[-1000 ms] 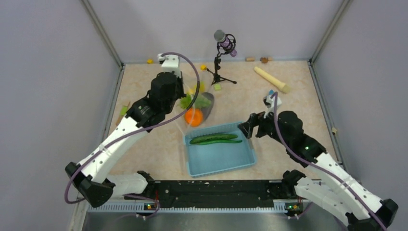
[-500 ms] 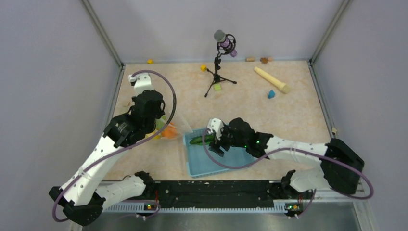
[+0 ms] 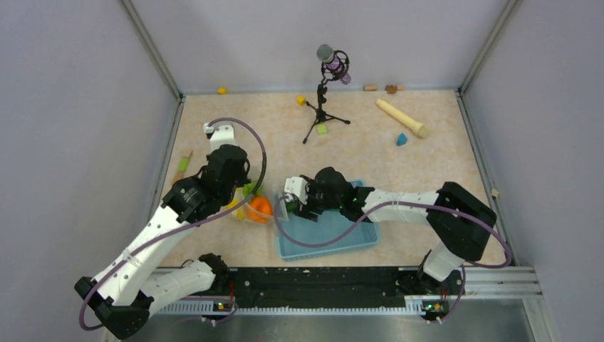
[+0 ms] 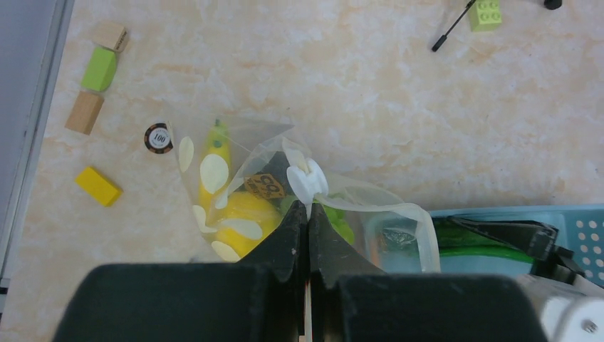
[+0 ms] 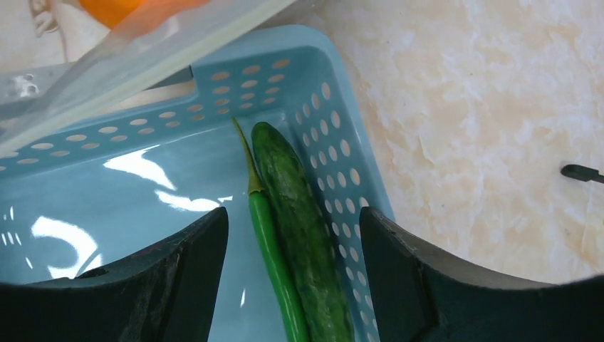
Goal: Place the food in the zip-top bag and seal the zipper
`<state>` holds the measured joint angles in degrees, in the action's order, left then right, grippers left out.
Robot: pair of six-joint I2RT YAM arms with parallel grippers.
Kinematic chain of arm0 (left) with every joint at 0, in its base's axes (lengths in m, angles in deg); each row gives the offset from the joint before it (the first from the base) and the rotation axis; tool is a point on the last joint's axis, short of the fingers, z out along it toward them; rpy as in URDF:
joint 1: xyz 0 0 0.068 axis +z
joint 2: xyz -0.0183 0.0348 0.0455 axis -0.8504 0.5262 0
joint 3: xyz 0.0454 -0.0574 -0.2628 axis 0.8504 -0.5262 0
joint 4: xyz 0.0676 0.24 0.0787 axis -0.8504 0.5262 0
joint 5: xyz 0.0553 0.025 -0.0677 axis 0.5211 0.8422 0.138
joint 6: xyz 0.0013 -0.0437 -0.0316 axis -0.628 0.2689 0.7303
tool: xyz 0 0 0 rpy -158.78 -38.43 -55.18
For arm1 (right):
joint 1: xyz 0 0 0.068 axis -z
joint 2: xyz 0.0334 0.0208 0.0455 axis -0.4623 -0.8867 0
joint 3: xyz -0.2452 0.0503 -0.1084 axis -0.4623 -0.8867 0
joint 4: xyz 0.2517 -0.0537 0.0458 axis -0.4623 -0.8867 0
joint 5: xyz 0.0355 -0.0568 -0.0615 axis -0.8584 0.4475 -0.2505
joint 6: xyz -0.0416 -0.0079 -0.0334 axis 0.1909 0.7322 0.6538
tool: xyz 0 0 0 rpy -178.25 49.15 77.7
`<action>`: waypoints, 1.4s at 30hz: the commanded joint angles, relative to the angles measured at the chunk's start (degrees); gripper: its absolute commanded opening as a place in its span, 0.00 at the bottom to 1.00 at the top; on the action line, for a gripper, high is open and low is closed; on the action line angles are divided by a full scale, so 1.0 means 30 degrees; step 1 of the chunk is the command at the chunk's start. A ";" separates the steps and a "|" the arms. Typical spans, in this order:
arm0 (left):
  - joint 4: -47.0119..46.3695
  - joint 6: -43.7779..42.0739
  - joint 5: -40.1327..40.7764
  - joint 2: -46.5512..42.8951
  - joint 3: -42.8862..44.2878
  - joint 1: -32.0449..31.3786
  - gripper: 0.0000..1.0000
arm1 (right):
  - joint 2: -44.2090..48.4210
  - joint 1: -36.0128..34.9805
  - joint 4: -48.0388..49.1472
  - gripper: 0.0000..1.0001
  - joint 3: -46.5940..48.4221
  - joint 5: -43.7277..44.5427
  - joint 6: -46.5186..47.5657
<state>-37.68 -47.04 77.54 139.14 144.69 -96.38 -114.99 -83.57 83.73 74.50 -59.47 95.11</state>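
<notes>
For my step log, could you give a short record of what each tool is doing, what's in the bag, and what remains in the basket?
left tool: shut, pinching the zip-top bag at its mouth edge
right tool: open, jaws either side of the cucumber, not gripping it
in bag: banana, orange, a yellow oval fruit
in basket: cucumber, with a thin green pepper lying against it
bag mouth: open, not sealed

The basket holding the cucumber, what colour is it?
The basket is light blue with perforated walls; clearest in the right wrist view.
</notes>
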 commanded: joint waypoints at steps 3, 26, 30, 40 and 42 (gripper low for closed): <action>-0.3085 -0.0752 -0.0368 -0.1321 -0.0937 0.0009 0.00 | -0.1374 -0.0099 -0.0337 0.66 0.1474 0.0126 0.1077; -0.9463 -0.3803 -0.3535 0.0549 -0.2424 0.0049 0.00 | 0.2330 0.5576 -0.0183 0.63 -0.3100 0.0346 -0.7190; -1.0039 -0.4081 -0.3718 0.1114 -0.2227 0.0050 0.00 | 0.2635 0.6680 -0.1077 0.63 -0.3323 0.2511 -0.9637; -1.0337 -0.4367 -0.3815 0.1440 -0.2079 0.0270 0.00 | 0.7330 0.9377 -0.2925 0.64 -0.5965 0.4910 -1.4246; -1.0331 -0.4360 -0.3955 0.1517 -0.2080 0.0287 0.00 | 0.8635 0.9350 -0.2616 0.64 -0.6486 0.2885 -1.3710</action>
<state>-63.93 -59.37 66.68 143.38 135.58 -95.94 -97.05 -55.61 75.42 56.89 -47.42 56.97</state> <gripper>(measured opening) 0.015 0.641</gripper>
